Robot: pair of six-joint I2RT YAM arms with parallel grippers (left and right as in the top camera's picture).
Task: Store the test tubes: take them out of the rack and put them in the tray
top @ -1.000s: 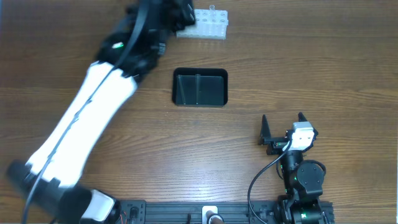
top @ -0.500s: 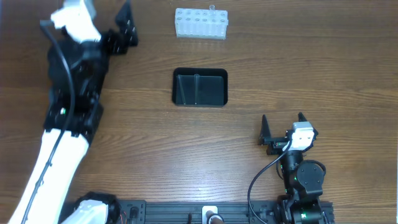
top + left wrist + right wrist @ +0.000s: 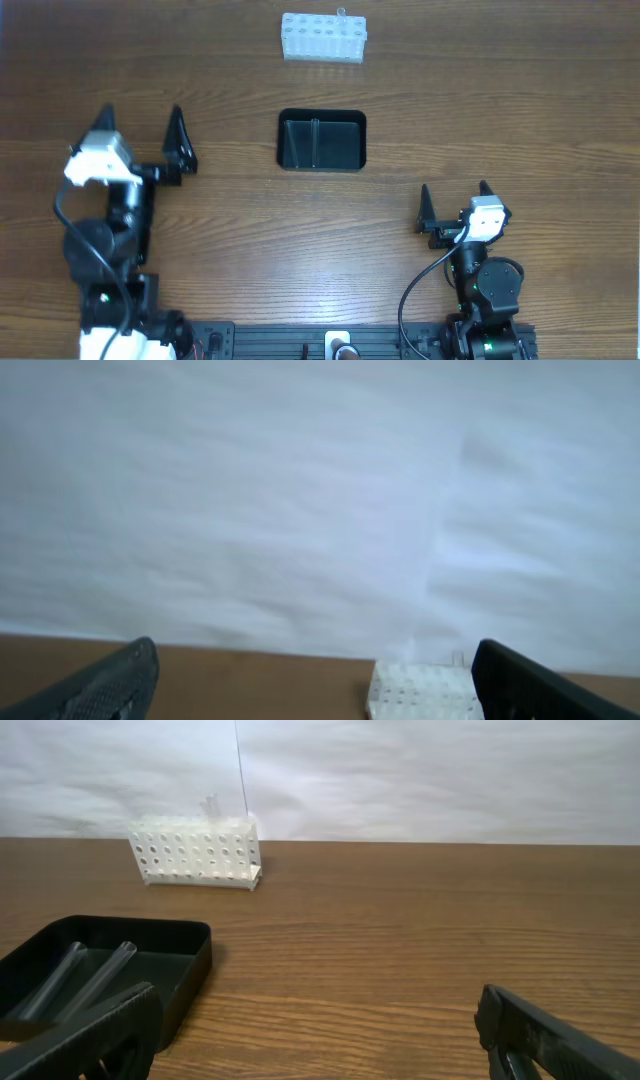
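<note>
The white test-tube rack [image 3: 323, 40] stands at the table's far edge, with one clear tube [image 3: 341, 14] upright in a back hole. The black tray [image 3: 322, 115] lies mid-table, and two tubes [image 3: 318, 143] rest inside it. My left gripper [image 3: 141, 122] is open and empty, left of the tray and well short of the rack. Near the front right, my right gripper [image 3: 454, 192] is open and empty too. The right wrist view shows the rack [image 3: 195, 850], its tube [image 3: 212, 806] and the tray [image 3: 192, 970] with the two tubes [image 3: 100, 975]. The left wrist view looks toward the rack [image 3: 425, 690].
Bare wooden tabletop [image 3: 540, 110] surrounds the rack and the tray. A white wall [image 3: 420, 770] rises behind the table's far edge. Both arm bases sit on a black rail [image 3: 340, 340] along the front edge.
My left arm has pulled back from the rack at the far edge to the near left side of the table, its gripper open and empty. The right arm has not moved.
</note>
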